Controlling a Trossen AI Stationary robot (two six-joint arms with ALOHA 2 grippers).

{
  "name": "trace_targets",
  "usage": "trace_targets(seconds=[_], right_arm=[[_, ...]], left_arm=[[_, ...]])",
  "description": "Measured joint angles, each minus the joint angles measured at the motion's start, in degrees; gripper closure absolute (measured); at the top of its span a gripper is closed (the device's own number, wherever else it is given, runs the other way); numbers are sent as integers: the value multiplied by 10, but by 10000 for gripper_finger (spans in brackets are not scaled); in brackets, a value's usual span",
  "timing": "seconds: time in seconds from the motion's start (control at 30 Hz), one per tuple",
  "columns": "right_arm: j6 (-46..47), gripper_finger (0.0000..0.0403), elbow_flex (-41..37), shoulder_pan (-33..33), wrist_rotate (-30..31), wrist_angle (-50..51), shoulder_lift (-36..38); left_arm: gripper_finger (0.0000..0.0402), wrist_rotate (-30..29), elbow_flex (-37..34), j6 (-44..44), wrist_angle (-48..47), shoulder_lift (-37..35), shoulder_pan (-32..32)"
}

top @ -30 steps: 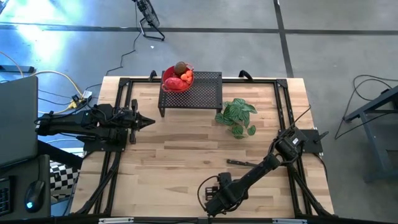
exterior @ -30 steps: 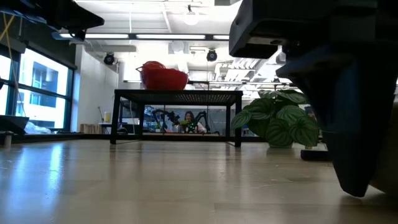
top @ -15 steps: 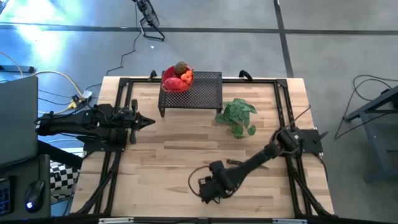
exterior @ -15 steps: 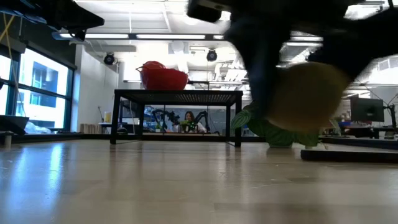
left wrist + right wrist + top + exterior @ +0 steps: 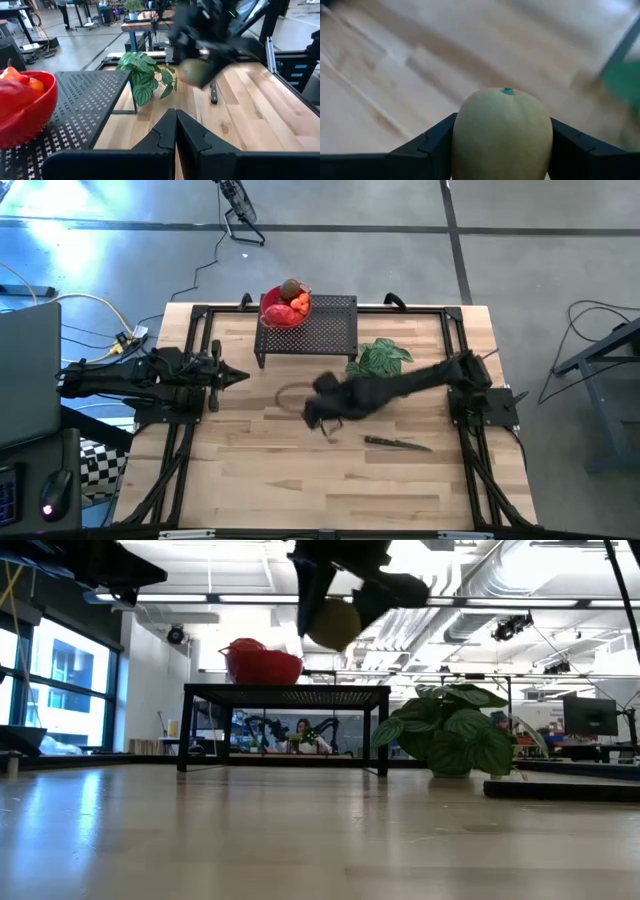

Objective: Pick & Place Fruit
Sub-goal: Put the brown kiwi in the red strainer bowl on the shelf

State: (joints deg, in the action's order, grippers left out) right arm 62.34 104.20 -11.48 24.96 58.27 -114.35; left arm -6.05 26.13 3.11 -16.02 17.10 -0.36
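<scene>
You see an olive-green fruit [image 5: 502, 134] with a tiny teal dot at its tip, framed by the black fingers [image 5: 427, 145] of the right gripper [image 5: 322, 417]. The red bowl [image 5: 284, 314] holds orange and red pieces [image 5: 297, 303] and one brown piece [image 5: 290, 288], and it sits on a black rack [image 5: 325, 328] whose top is a perforated mesh of small cross-shaped holes. The plant [image 5: 381, 357] has green leaves striped with paler green. The table [image 5: 270, 470] is light wood in butcher-block strips, edged by a black frame. The knife [image 5: 398, 444] has a black handle and a grey blade. The left gripper [image 5: 175, 131] is black too.
</scene>
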Motion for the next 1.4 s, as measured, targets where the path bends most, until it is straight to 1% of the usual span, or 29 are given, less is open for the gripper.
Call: trace_targets(seconds=[0.17,0.27,0.43,0.63,0.77,0.8,0.93,1.0,1.1,1.17,1.27,1.4], right_arm=[[-142,174,0,71,1,-59,43],[-206,173,0,109,-2,-106,65],[-301,173,0,156,-14,-202,80],[-381,173,0,206,-84,-310,79],[-432,173,0,236,-91,-361,76],[-442,173,0,245,-100,-372,76],[-446,172,0,285,-176,-411,72],[-448,172,0,302,-196,-417,69],[-462,172,0,317,-210,-446,57],[-473,172,0,326,-222,-450,54],[-485,172,1,334,-234,-484,39],[-497,172,0,339,-236,-522,14]], left_arm=[[402,0,0,0,-15,0,0],[402,0,0,0,-15,0,0],[402,0,0,-6,-2,0,0],[402,0,0,-25,-1,0,0],[402,-1,0,-21,-1,0,0],[402,-4,0,-22,2,0,0],[402,-23,0,-26,19,0,0],[402,-26,0,-14,31,0,0],[402,-37,0,12,54,0,0],[402,-52,0,34,72,0,0],[402,-72,0,67,91,0,0],[402,-85,1,92,102,0,0]])
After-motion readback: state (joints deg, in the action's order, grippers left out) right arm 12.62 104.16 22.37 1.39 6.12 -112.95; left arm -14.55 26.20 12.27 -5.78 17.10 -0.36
